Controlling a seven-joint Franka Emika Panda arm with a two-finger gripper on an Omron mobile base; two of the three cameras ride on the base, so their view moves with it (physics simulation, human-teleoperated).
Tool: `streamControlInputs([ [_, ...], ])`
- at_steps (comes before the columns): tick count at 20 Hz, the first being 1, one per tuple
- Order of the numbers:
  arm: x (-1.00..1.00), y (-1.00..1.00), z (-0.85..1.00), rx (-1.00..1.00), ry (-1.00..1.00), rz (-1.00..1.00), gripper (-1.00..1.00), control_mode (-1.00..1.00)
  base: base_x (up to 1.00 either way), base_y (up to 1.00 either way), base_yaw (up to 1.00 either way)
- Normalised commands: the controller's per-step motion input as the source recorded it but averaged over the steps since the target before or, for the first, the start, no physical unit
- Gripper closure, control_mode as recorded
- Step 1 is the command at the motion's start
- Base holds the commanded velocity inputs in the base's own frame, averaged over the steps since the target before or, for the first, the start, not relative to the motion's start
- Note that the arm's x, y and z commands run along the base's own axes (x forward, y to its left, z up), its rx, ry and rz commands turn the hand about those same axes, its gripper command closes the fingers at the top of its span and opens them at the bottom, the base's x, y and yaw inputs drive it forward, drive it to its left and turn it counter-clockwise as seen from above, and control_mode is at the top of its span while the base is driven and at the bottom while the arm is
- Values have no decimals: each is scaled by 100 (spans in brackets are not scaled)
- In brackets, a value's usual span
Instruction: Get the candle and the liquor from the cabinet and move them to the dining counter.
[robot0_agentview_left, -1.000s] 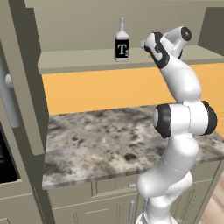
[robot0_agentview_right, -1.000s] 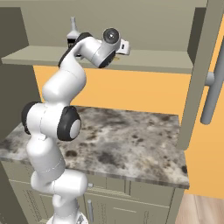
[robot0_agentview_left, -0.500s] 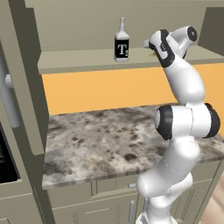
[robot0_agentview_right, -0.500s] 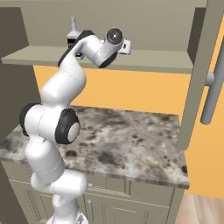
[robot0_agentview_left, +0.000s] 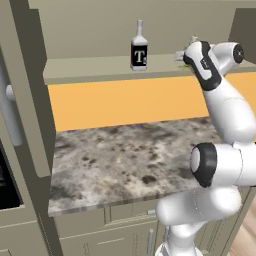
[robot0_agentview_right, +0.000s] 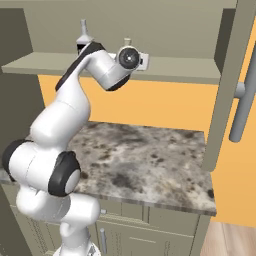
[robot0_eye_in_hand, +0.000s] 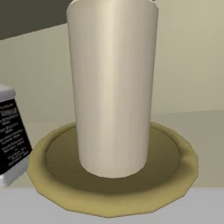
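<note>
Robot gripper (robot0_agentview_left: 184, 56) reaches into the open cabinet (robot0_agentview_left: 100, 30), jaws pressed together around the candle (robot0_eye_in_hand: 112, 87) on its shelf; the liquor (robot0_agentview_left: 138, 48) stands nearby; neither has reached the dining counter yet

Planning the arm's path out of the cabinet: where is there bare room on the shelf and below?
Shelf: bare left of the liquor; crowded at the right, by candle and gripper. The worktop below is bare.

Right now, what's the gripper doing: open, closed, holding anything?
Gripper: closed at the candle on the cabinet shelf; whether it actually grips the candle cannot be told.
</note>
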Motion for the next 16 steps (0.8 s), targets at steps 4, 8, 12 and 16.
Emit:
streamControlInputs([
  [4,-75,0,11,0,0,0,100,-100,0,0,0],
  [8,-79,0,12,0,0,0,100,-100,0,0,0],
  [12,-82,4,1,-6,-1,0,100,-100,0,0,0],
  [16,-80,10,-1,-4,0,0,100,-100,0,0,0],
])
